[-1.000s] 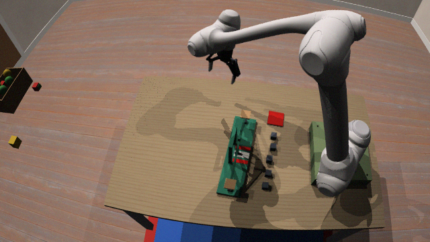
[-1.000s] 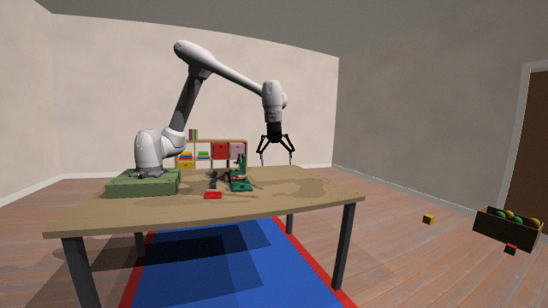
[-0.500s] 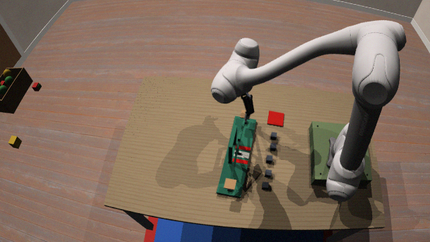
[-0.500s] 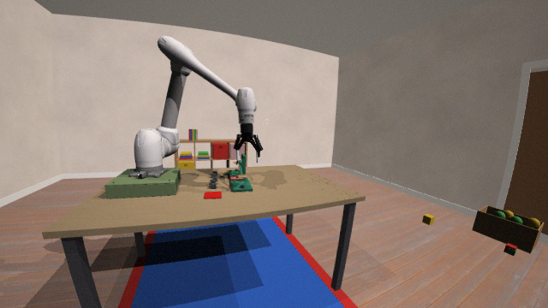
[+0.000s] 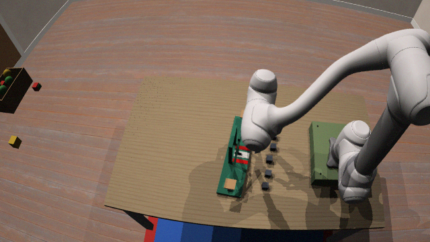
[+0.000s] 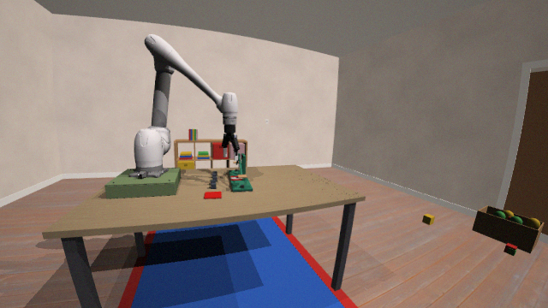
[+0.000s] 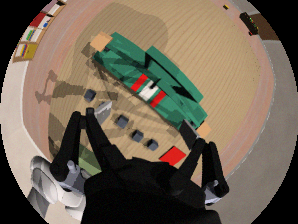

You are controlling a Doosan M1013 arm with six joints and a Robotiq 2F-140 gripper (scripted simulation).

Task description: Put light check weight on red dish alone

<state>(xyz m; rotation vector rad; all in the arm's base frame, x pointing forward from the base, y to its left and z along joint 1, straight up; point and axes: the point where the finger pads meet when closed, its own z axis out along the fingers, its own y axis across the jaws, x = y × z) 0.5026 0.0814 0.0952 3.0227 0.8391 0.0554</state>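
Observation:
Several dark check weights, among them one (image 5: 265, 185) (image 7: 90, 95) at the row's end, stand in a row beside the green rocker balance (image 5: 236, 173) (image 6: 235, 186) (image 7: 175, 112). One weight is partly hidden by a finger in the wrist view. The tan pans (image 5: 230, 183) (image 7: 101, 42) look empty. The pointer (image 5: 239, 154) (image 7: 153, 85) hangs over the white field (image 5: 245, 154) (image 7: 147, 92). The red dish (image 6: 212, 195) (image 7: 173, 156) lies flat past the row's other end with nothing on it; the arm hides it in the top view. My gripper (image 6: 230, 153) (image 7: 146, 124) is open and empty, above the balance and weights.
The green robot base block (image 5: 319, 151) (image 6: 143, 188) stands on the table (image 5: 161, 141) (image 6: 291, 194), on the weights' side away from the balance. The balance's upright plates rise beneath the gripper area. A toy crate (image 5: 18, 89) (image 6: 505, 228) stands on the floor away from the table.

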